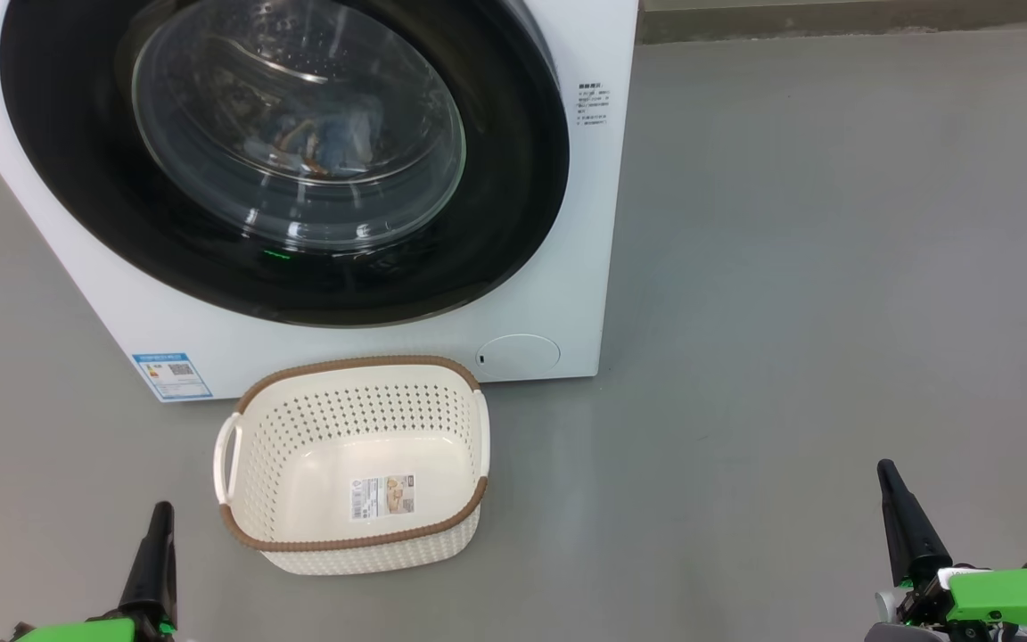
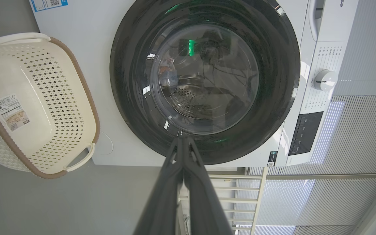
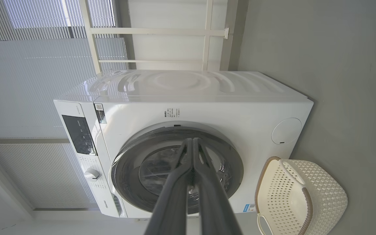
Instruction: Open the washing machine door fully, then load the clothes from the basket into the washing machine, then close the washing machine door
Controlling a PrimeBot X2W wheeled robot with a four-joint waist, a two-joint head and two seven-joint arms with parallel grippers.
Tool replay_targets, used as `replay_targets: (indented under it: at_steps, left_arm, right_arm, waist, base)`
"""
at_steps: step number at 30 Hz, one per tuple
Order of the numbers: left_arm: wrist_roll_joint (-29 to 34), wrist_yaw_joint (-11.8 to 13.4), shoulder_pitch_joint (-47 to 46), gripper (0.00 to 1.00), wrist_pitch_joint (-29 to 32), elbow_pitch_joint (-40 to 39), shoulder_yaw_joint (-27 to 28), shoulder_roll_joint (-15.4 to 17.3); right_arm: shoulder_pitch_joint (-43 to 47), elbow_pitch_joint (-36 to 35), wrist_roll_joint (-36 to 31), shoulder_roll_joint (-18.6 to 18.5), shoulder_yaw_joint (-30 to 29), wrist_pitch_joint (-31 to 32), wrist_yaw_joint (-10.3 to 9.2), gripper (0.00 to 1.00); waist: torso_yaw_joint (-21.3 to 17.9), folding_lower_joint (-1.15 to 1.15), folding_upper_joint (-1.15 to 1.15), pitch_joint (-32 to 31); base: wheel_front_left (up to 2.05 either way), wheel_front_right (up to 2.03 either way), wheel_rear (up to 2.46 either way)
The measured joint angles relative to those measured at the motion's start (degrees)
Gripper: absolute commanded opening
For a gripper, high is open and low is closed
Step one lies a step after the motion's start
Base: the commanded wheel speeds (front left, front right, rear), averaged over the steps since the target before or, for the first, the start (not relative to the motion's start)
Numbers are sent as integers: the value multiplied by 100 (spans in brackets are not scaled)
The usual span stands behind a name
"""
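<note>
The white washing machine [image 1: 558, 294] stands ahead with its round black door [image 1: 513, 196] shut flat against the front. Through the door's glass bowl window, blue clothes [image 1: 335, 134] lie in the steel drum. The cream perforated basket [image 1: 268, 464] with brown rim sits on the floor just in front of the machine, holding only its label sticker. My left gripper [image 1: 160, 510] is shut at the lower left, near the basket's left side, holding nothing. My right gripper [image 1: 886, 468] is shut at the lower right, well clear of the basket. The door [image 2: 282, 81] and basket [image 2: 77, 78] show in the left wrist view, beyond the gripper [image 2: 183, 139]. In the right wrist view the gripper [image 3: 193, 140] points at the machine [image 3: 207, 111], door [image 3: 233, 163] and basket [image 3: 325, 192].
Grey floor [image 1: 834, 267] spreads wide to the right of the machine. A blue label sticker [image 1: 171, 374] and a round flap [image 1: 518, 354] sit low on the machine's front. A control panel with a dial [image 2: 325, 80] is on the machine's top edge. Window blinds [image 3: 28, 65] are behind.
</note>
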Motion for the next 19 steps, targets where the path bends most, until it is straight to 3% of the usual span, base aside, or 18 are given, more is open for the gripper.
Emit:
replay_targets:
  at_steps: [19]
  left_arm:
    - [3,0,0,0,0,0,8,-2]
  right_arm:
    - [0,0,-1,5,-11,0,0,0]
  waist:
    - [0,0,0,0]
  base:
    - [0,0,0]
